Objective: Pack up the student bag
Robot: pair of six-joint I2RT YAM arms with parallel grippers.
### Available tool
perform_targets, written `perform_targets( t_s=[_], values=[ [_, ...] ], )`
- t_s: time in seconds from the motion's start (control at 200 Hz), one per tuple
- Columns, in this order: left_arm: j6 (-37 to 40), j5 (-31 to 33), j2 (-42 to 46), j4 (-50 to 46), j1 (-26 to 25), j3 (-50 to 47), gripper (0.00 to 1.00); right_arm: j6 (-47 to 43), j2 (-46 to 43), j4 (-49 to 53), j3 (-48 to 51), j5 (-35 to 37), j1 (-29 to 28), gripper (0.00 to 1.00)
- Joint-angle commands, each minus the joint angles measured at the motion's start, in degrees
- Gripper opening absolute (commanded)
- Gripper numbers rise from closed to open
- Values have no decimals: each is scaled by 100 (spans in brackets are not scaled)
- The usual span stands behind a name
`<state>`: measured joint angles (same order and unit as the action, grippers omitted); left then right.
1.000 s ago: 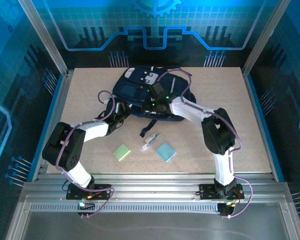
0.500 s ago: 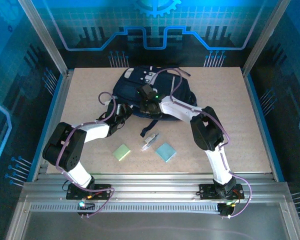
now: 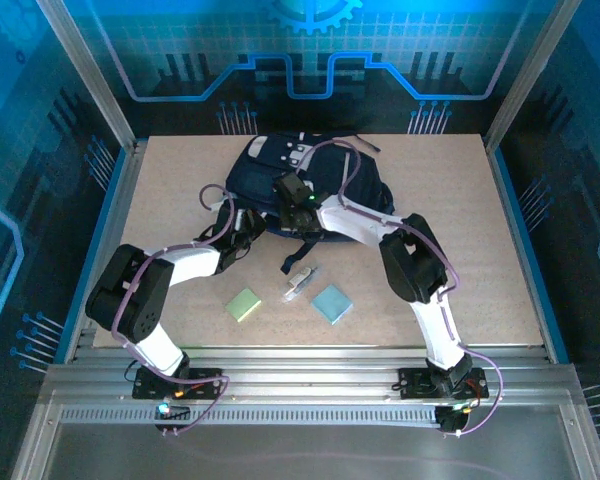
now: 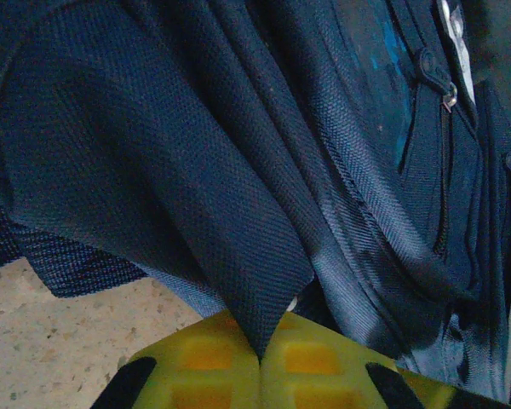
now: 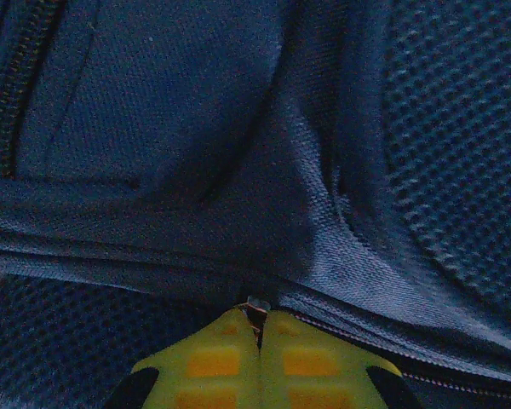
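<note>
Here, the left pincer (image 4: 260, 356) is clenched on a fold of navy cloth at the near-left edge of the bag (image 3: 262, 182). The bag lies flat at the far middle of the tabletop (image 3: 460, 230), its pale patches toward the back. The right pincer (image 5: 257, 328) rests on the bag's near middle, closed tight, with a small pale zip tab (image 5: 256, 305) nipped at its tips beside the zipper line. Nearer the arms, apart from the bag, lie a green pad (image 3: 245, 303), a small pale item (image 3: 300, 283) and a teal pad (image 3: 331, 303).
</note>
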<state>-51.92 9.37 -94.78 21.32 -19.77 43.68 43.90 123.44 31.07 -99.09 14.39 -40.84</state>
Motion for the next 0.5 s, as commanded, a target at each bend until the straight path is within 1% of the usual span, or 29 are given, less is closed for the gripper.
perform_targets(
  t_s=[0.0,0.115,0.255,0.32,0.495],
  values=[
    [246,302,-128,384,70,311,0,-230,-374,132,370,-590,358,0],
    [258,329,-329,442,256,470,0,-624,-628,314,570,-1035,593,0],
    [327,259,-403,434,351,680,0,-871,-864,391,920,-1052,751,0],
    [349,241,-384,407,351,727,0,-1012,-939,403,997,-961,803,0],
    [543,283,-328,268,425,840,0,-1770,-925,926,859,-483,999,0]
  ],
)
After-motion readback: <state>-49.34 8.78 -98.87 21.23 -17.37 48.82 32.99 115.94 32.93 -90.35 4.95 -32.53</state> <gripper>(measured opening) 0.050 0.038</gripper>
